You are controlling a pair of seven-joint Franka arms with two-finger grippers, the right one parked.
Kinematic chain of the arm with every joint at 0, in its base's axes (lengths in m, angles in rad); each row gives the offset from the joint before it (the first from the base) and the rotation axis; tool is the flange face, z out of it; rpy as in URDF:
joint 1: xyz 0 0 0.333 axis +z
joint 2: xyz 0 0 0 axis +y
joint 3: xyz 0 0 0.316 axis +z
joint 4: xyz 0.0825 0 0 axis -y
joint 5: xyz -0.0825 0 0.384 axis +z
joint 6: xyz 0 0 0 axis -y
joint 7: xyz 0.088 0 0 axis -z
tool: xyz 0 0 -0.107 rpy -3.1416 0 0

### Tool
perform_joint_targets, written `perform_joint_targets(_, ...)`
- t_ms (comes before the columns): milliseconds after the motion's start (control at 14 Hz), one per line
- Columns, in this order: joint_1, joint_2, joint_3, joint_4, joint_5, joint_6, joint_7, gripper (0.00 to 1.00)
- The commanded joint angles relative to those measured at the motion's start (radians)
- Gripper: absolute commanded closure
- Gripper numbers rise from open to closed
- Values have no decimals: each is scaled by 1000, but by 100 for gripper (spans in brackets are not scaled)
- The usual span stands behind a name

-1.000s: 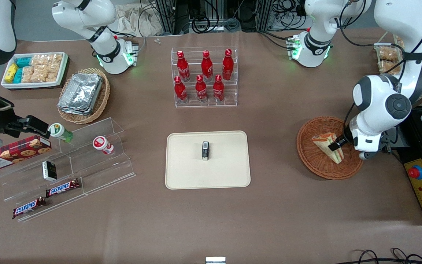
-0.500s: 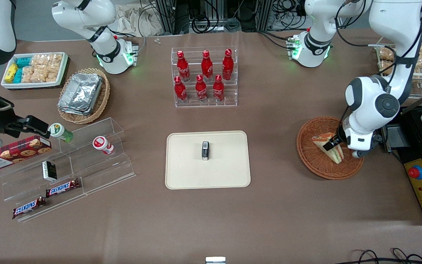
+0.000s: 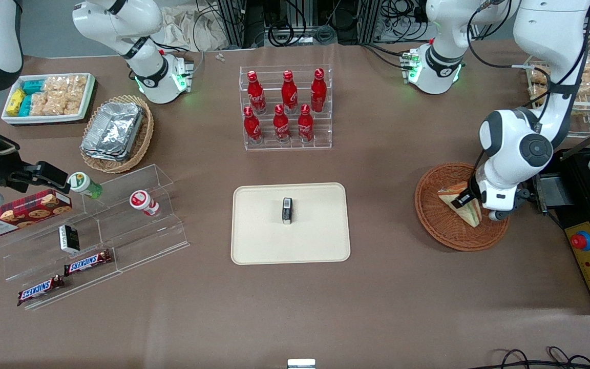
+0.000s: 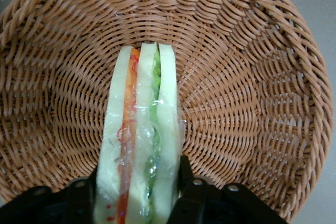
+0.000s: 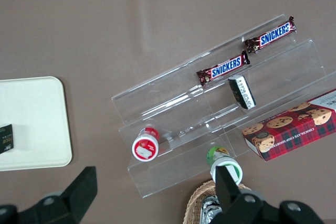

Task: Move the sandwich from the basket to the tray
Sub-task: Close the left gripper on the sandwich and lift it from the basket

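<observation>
The sandwich (image 3: 447,196) is a plastic-wrapped wedge of pale bread with red and green filling. It stands on edge in the reddish-brown woven basket (image 3: 428,218) toward the working arm's end of the table. My gripper (image 3: 466,201) is down in the basket, closing on the sandwich's wide end. In the left wrist view the black fingers (image 4: 185,174) are at both bread faces of the sandwich (image 4: 142,124), with the basket's weave (image 4: 236,103) all round it. The cream tray (image 3: 315,230) lies at mid-table, well apart from the basket, and its corner (image 5: 31,119) shows in the right wrist view.
A small black box (image 3: 287,210) stands on the tray's middle. A clear rack of red bottles (image 3: 286,107) stands farther from the camera than the tray. A black unit with a red button (image 3: 589,256) sits beside the basket. Clear snack shelves (image 3: 95,230) lie toward the parked arm's end.
The wrist has shifted a little toward the table's middle over the basket. The sandwich has moved slightly with the fingers on it.
</observation>
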Motion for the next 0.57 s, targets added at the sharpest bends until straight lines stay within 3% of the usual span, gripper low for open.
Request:
perform_joint_targets(0,-4,-24,-6,-5,4,-6,-64,100)
perform_joint_targets(500,-2,-194,-6,173,8,-405,-22,100)
